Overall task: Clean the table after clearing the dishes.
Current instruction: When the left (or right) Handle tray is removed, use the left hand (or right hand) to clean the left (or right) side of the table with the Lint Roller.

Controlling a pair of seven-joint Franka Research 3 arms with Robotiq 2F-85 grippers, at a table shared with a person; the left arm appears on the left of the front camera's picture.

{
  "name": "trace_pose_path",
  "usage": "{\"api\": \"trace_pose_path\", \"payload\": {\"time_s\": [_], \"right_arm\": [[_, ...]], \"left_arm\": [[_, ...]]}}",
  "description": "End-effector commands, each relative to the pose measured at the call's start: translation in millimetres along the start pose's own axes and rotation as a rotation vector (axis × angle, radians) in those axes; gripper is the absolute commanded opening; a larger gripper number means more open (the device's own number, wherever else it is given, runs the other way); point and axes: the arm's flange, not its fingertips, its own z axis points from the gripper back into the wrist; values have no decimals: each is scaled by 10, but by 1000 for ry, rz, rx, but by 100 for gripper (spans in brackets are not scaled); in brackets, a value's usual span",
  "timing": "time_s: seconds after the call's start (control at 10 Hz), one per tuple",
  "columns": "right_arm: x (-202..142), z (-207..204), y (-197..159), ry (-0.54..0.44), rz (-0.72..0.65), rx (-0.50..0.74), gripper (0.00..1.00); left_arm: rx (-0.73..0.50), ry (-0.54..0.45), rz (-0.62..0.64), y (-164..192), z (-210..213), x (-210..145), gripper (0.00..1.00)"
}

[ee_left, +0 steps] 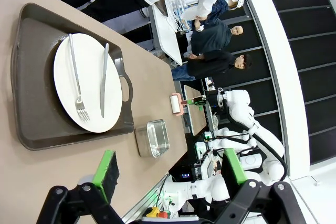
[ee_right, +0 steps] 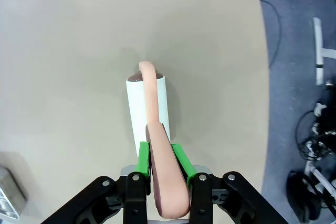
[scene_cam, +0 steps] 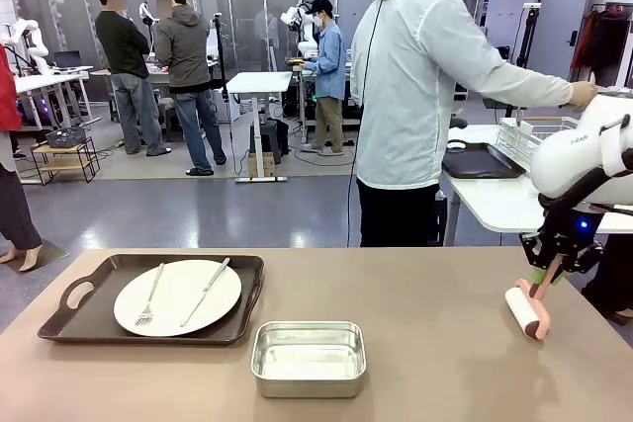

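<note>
Steel pan (scene_cam: 309, 358): is sitting nearest the front camera, at the middle of the table (scene_cam: 435, 343); shallow, rectangular, round-cornered, with a dull brushed shine.
Table: is showing a plain matte pinkish-brown top, bare between the pan and the right edge.
Tray (scene_cam: 99, 279): is lying just left of and behind the pan, close to it; dark brown, rectangular, with a raised rim and cut-out handles.
Plate (scene_cam: 181, 289): is resting inside the tray; round, white and smooth.
Fork (scene_cam: 152, 295) and knife (scene_cam: 206, 292): are lying on the plate, apart from each other, both silver, with the handles pointing away from the robot.
Lint roller (scene_cam: 524, 311): is lying at the table's right edge, well apart from the pan; its white cylindrical roll is appearing to touch the top, and a curved pink handle is rising from it.
Right gripper (ee_right: 161, 157): is pinching the pink handle between its green pads, jaws pressed against it; the white arm is coming in from the right, with the wrist tilted down towards the table.
Left gripper (ee_left: 170, 169): is hovering above the table's left end with its jaws spread wide and nothing between them, pointing nearly level across the table past the tray.
Person (scene_cam: 415, 76): is standing at the far side in a white jacket, turned away, one hand (scene_cam: 584, 94) reaching over the wire rack (scene_cam: 534, 135).
Smaller white table (scene_cam: 495, 205): is carrying the wire rack and a second dark tray (scene_cam: 480, 160).
</note>
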Motion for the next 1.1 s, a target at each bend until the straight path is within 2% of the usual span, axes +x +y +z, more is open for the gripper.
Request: {"api": "trace_pose_path", "payload": {"time_s": [0.0,0.3,0.5,0.8,1.0], "right_arm": [[-142,-217,-43,117,-13,-125,22],[-123,-98,-19,105,-28,-174,22],[-177,44,29,79,8,-149,22],[-344,481,210,-10,68,-183,22],[-476,775,282,-31,94,-214,22]], "left_arm": [[-2,-2,-3,-9,33,-10,100],[-2,-2,-3,-9,33,-10,100],[-2,-2,-3,-9,33,-10,100],[-2,-2,-3,-9,33,-10,100],[-2,-2,-3,-9,33,-10,100]]}}
